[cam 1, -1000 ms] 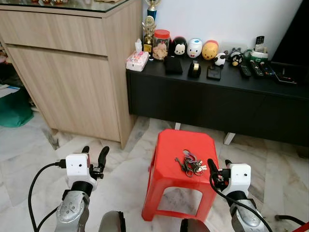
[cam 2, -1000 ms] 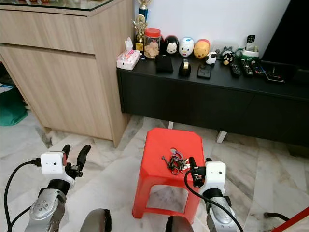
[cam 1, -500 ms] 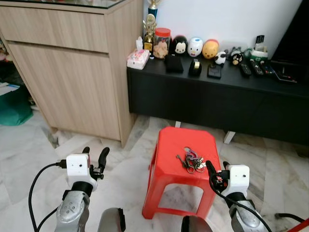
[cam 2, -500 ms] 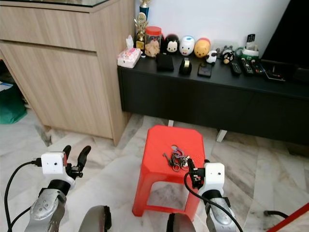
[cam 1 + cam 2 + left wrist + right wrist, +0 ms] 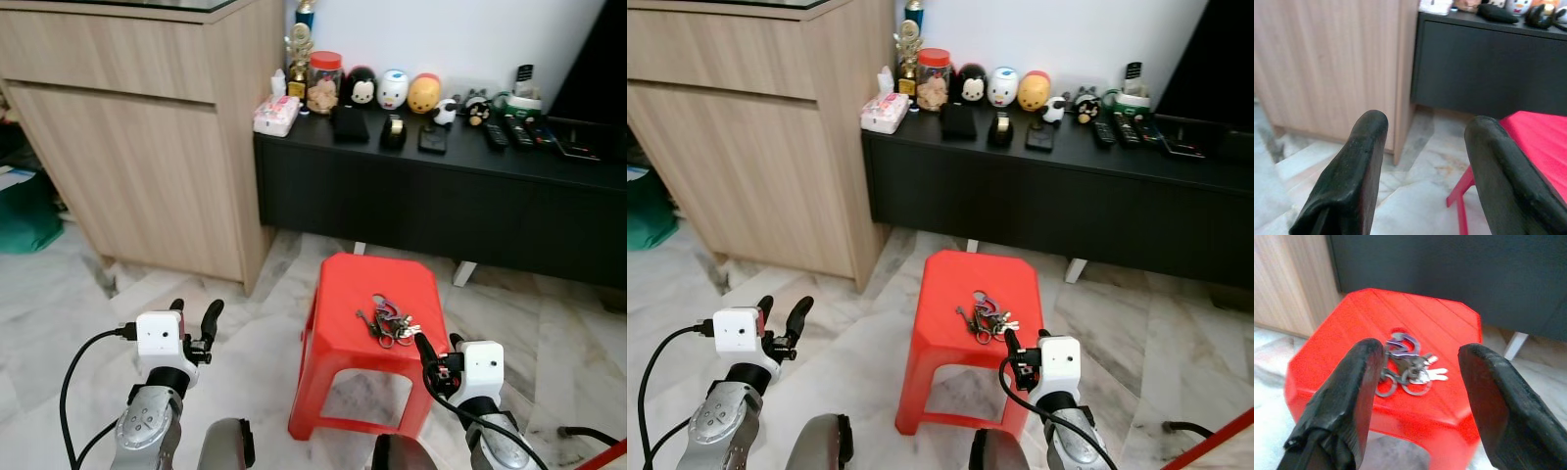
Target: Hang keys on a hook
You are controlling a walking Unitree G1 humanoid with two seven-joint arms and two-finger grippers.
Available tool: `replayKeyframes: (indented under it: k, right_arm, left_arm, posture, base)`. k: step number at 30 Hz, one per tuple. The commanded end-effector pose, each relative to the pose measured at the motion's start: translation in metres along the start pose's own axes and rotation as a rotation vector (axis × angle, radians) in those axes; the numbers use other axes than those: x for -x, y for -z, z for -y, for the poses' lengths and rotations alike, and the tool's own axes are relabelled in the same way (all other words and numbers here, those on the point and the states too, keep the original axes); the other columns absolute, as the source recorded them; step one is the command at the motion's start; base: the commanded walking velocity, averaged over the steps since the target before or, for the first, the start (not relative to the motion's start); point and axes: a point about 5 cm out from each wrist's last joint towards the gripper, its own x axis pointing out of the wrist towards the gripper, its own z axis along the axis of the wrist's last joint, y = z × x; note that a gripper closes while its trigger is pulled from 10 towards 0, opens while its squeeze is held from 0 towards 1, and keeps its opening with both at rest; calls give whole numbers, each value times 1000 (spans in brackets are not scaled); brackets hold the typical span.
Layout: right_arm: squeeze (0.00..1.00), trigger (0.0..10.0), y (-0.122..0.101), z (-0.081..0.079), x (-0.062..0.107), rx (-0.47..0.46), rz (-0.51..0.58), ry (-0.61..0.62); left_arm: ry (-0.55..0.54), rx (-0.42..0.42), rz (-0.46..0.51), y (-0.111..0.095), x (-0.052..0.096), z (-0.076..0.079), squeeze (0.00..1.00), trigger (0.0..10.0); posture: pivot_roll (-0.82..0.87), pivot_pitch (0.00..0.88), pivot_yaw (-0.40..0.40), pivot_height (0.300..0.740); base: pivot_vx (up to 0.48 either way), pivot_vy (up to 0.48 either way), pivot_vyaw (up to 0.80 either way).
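A bunch of keys (image 5: 386, 321) with a purple clip lies on top of a red plastic stool (image 5: 345, 296) on the marble floor. In the right wrist view the keys (image 5: 1405, 363) sit on the stool (image 5: 1352, 328) between and beyond the two black fingers. My right gripper (image 5: 439, 350) is open, low at the stool's near right corner, a little short of the keys. My left gripper (image 5: 193, 315) is open too, held over the floor well left of the stool, with nothing between its fingers (image 5: 1356, 161).
A long black low cabinet (image 5: 441, 196) stands behind the stool, topped with a jar, toy figures, a trophy and remotes. A tall wooden cabinet (image 5: 147, 147) rises at the left. A green bag (image 5: 24, 211) sits far left. Marble floor surrounds the stool.
The camera has drawn back and tilted slightly, so the stool and cabinets sit a little higher and farther. My right gripper has sunk lower in view; the keys lie unmoved on the stool.
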Motion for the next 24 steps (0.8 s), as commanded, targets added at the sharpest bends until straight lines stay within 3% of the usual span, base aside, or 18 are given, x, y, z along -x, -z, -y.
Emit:
replayKeyframes:
  k: [1, 8, 16, 20, 24]
  right_arm:
    - [0, 10000, 2, 4, 1, -11, -10, 15]
    - [0, 10000, 4, 4, 1, -7, -16, 7]
    - [0, 10000, 7, 1, 1, 21, -32, -19]
    - [0, 10000, 7, 2, 1, 16, -31, -8]
    - [0, 10000, 8, 3, 1, 5, -36, -2]
  left_arm:
    - [20, -7, 2, -3, -2, 3, 0, 10000]
    - [25, -9, -2, -2, -2, 3, 0, 10000]
    - [29, -10, 0, -3, -2, 3, 0, 10000]
    - [31, -10, -1, -3, -2, 3, 0, 10000]
    - [31, -12, -1, -3, -2, 3, 0, 10000]
  posture:
    - [42, 0, -69, 583]
    - [43, 0, -69, 583]
    - [42, 0, -67, 583]
    - [42, 0, -68, 583]
    - [42, 0, -67, 583]
  base:
    - [0, 0, 0]
    - [0, 0, 0]
    - [275, 0, 0]
    - [319, 0, 678]
    - [322, 0, 0]
